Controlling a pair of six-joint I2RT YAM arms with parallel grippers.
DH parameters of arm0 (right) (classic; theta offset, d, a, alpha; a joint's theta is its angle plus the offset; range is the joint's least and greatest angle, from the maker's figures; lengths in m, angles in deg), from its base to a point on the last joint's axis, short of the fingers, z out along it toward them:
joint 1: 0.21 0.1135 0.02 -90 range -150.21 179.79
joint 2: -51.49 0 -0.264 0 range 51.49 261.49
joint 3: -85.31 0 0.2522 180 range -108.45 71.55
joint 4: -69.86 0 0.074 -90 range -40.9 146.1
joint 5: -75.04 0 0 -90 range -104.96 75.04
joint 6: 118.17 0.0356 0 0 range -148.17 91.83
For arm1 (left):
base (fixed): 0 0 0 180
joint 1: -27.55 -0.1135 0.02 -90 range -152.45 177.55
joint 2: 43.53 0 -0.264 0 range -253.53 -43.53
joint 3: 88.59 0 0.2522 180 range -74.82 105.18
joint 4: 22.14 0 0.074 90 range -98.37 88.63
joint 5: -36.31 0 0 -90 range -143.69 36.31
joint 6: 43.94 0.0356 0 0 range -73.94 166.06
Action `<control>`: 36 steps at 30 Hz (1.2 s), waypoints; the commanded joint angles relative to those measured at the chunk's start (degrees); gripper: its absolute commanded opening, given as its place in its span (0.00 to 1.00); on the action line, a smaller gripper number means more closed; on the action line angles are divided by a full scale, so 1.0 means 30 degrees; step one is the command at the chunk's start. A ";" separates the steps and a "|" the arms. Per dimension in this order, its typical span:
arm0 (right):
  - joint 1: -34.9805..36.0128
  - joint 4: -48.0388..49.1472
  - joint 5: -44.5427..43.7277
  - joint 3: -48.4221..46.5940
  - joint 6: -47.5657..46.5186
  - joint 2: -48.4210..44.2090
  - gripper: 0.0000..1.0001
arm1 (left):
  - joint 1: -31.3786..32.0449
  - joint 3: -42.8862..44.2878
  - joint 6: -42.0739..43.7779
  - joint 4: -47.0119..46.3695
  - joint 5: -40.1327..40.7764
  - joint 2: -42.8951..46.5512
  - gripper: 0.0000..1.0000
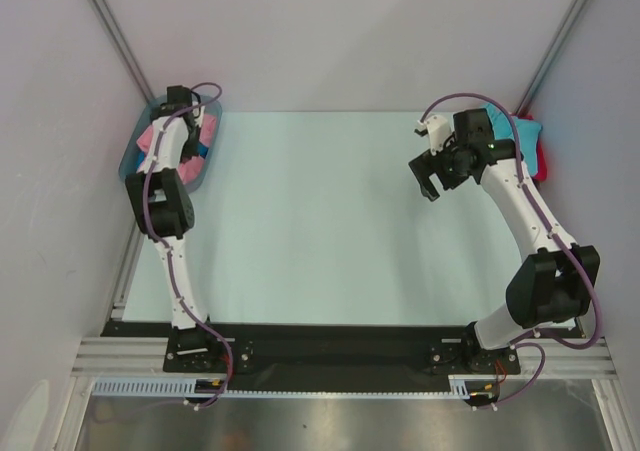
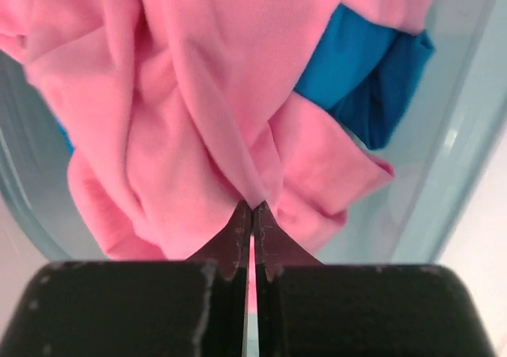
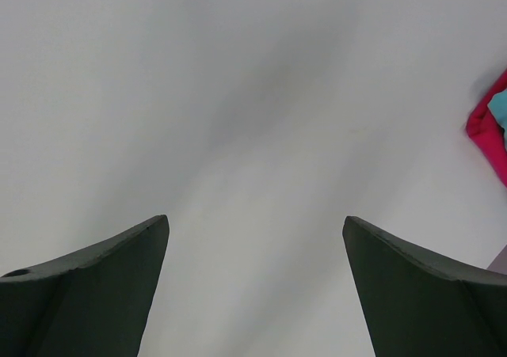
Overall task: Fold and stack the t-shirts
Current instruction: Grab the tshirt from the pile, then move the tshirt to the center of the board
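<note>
Clamped shut on a raised fold of the pink t-shirt (image 2: 182,96): left gripper (image 2: 252,208), down inside the tub (image 2: 444,191) at 10 o'clock of the worktop (image 1: 320,221). Only a thin ridge of cloth between the tips, so probably a shallow hold.

Lift straight up and slowly, watching for slip at the pinch. Mind the royal blue t-shirt (image 2: 364,80), touching the pink one and partly tucked beneath it at 2 o'clock in the left wrist view. Likely to drag along, so pause and shake loose at any sign of a double lift. Clear the tub wall fully before swinging toward the middle of the worktop, or risk snagging and shifting the tub. Lay the pink cloth down near the centre, with room on every side for spreading and folding.

Over at 2 o'clock, above bare worktop: right gripper (image 3: 254,218), spread wide, holding nothing. Bring it across to catch a free hem or sleeve of the hanging shirt, then pull flat between the two holds. Keep off the turquoise t-shirt (image 1: 527,131) and red t-shirt (image 1: 541,161), lying in touch with each other at the far right edge, just beyond that arm. Judging by the tub, two shirts yet to fold.
</note>
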 commanded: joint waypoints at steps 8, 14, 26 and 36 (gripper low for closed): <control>0.0816 0.0936 -0.0886 0.0735 -0.0348 -0.0421 1.00 | 0.1174 0.0631 0.0226 -0.1501 -0.4870 0.9520 0.00; 0.1666 0.1113 -0.1589 0.0942 -0.0670 0.0019 1.00 | 0.3632 -0.2149 0.2273 -0.1414 -1.0024 1.4209 0.00; 0.2722 0.2313 -0.4252 0.1234 -0.0788 0.0664 1.00 | 0.7885 -0.6866 0.5822 0.0842 -1.5043 1.8608 0.00; 0.2722 0.2812 -0.4902 0.1177 -0.0758 0.0664 1.00 | 0.8178 -0.8950 0.6293 0.0167 -0.7598 1.6704 0.00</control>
